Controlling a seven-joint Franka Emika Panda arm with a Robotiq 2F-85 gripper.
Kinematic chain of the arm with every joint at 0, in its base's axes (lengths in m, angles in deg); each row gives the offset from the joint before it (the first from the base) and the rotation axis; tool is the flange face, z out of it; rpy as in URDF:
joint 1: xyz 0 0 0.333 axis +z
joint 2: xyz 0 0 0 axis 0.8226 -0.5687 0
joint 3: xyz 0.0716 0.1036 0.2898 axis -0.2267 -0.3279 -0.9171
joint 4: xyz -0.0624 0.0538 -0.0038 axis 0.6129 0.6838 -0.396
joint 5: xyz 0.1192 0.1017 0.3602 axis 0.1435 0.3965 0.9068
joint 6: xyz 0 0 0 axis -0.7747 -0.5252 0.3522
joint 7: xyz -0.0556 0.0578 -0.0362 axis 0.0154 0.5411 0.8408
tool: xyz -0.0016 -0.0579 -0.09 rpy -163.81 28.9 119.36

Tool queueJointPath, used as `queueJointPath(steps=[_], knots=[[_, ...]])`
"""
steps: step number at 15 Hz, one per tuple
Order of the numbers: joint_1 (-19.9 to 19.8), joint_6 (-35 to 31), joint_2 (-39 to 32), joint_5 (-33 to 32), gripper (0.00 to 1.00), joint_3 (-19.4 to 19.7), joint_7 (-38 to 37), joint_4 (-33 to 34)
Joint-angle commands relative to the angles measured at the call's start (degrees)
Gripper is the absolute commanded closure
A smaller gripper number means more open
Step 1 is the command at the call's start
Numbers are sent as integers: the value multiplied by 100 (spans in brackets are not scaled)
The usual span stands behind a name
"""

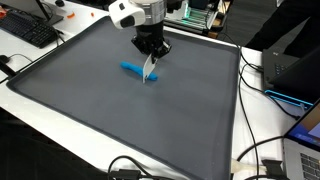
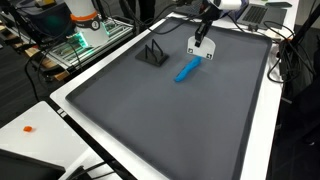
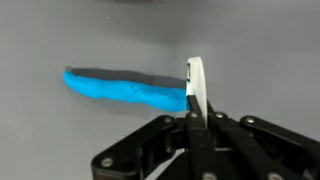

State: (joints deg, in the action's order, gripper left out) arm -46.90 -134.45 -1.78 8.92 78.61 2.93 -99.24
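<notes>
My gripper [image 3: 196, 118] is shut on a thin white flat piece [image 3: 196, 82], held edge-on between the fingertips. Its free end points toward the dark grey mat [image 1: 120, 110]. A long blue object [image 3: 125, 89] lies flat on the mat, and its near end sits right beside the white piece; I cannot tell whether they touch. In both exterior views the gripper [image 1: 150, 58] [image 2: 203, 38] hangs low over the mat with the white piece [image 1: 150, 71] [image 2: 200, 49] under it and the blue object [image 1: 132, 68] [image 2: 187, 70] alongside.
A small black wire stand [image 2: 152, 54] sits on the mat close to the gripper. The mat has a raised dark grey rim [image 2: 90, 75]. Keyboards, cables and electronics [image 1: 30, 30] crowd the table around it, and a laptop [image 1: 300, 75] stands beyond one edge.
</notes>
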Motion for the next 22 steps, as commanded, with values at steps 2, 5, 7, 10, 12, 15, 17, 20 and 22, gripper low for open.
queueJointPath(steps=[2,5,7,10,12,15,17,20,22], knots=[[120,-153,-186,-219,99,142,-67,131],[159,-252,-267,-285,99,181,-92,155],[184,-338,-330,-327,99,198,-86,174],[215,-359,-422,-343,99,211,-77,214],[233,-366,-475,-354,99,224,-83,230],[244,-418,-520,-368,99,239,-105,212],[250,-439,-556,-367,99,252,-108,206],[248,-461,-596,-352,99,267,-111,183],[242,-481,-621,-337,99,272,-113,158]])
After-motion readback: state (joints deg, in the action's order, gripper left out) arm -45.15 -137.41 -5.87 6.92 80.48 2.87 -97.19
